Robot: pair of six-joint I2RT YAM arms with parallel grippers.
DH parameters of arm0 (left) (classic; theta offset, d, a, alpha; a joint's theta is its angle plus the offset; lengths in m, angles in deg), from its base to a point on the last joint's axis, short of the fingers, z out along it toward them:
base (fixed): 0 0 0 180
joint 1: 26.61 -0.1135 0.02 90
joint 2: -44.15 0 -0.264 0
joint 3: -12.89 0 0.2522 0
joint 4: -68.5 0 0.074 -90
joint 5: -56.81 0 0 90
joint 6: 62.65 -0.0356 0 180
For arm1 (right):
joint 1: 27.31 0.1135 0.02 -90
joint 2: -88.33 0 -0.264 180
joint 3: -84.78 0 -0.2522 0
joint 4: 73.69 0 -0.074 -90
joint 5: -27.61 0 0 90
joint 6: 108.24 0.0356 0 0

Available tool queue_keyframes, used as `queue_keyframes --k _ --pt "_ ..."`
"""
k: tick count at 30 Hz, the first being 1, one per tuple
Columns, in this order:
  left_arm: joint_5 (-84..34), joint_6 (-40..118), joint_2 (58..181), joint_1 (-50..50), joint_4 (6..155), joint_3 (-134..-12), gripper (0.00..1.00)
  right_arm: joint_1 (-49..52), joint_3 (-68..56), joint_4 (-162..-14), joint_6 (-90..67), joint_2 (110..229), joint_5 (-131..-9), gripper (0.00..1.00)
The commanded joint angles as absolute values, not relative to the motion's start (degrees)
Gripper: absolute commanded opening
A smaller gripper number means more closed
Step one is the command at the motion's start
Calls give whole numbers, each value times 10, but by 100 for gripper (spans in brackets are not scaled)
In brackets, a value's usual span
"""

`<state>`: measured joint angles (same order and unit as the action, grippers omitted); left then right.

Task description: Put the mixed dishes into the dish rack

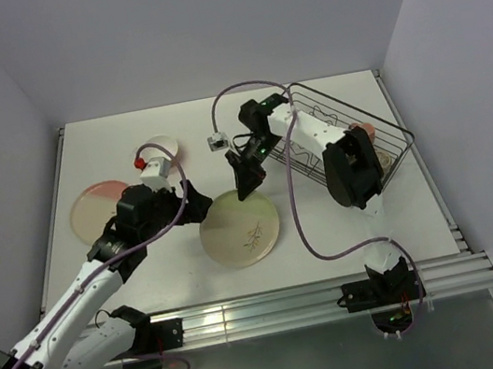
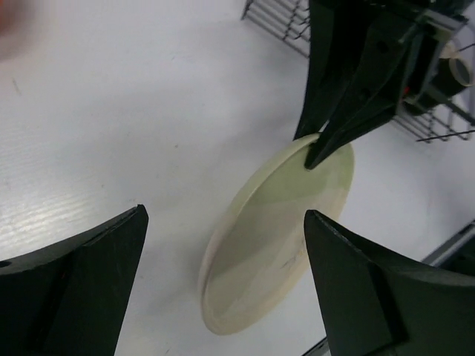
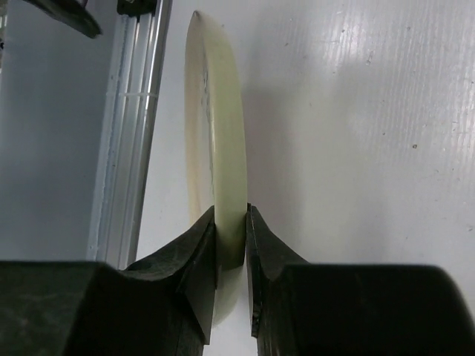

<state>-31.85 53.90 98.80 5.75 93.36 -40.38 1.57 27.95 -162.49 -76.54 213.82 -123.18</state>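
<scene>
The cream-green plate with a sprig [image 1: 240, 230] is at the table's middle front. My right gripper [image 1: 248, 184] is shut on its far rim and holds it tilted, rim up. The right wrist view shows the plate [image 3: 217, 126] edge-on, pinched between my fingers [image 3: 194, 252]. My left gripper [image 1: 199, 207] is open and empty just left of the plate. In the left wrist view the plate [image 2: 274, 237] lies between and beyond my open fingers [image 2: 82, 289]. The pink-cream plate [image 1: 97, 208] lies flat at the left. The dish rack [image 1: 379, 129] stands at the right with cups inside.
A round pale dish with a pinkish rim [image 1: 164, 145] sits at the back left, behind my left wrist. A cup [image 2: 460, 70] shows inside the rack [image 2: 278, 18]. The right arm's body lies over the rack's left side. An aluminium rail [image 1: 322, 295] runs along the front edge.
</scene>
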Motion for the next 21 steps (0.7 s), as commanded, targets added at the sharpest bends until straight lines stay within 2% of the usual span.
queue_keyframes --k 1,8,12,17,21 --pt "-214 512 947 45 869 -384 93 10 269 -1601 -759 2062 -1255 0" --pt "-26 449 999 40 811 -371 91 8 243 -1587 -741 2013 -1271 0" --pt "20 429 1047 39 794 -378 89 7 207 -1556 -724 1985 -1260 0" --pt "22 406 1069 38 816 -409 87 8 189 -1529 -691 1963 -1240 0" --pt "-25 402 1039 38 840 -425 87 7 173 -1475 -639 1926 -1215 0"
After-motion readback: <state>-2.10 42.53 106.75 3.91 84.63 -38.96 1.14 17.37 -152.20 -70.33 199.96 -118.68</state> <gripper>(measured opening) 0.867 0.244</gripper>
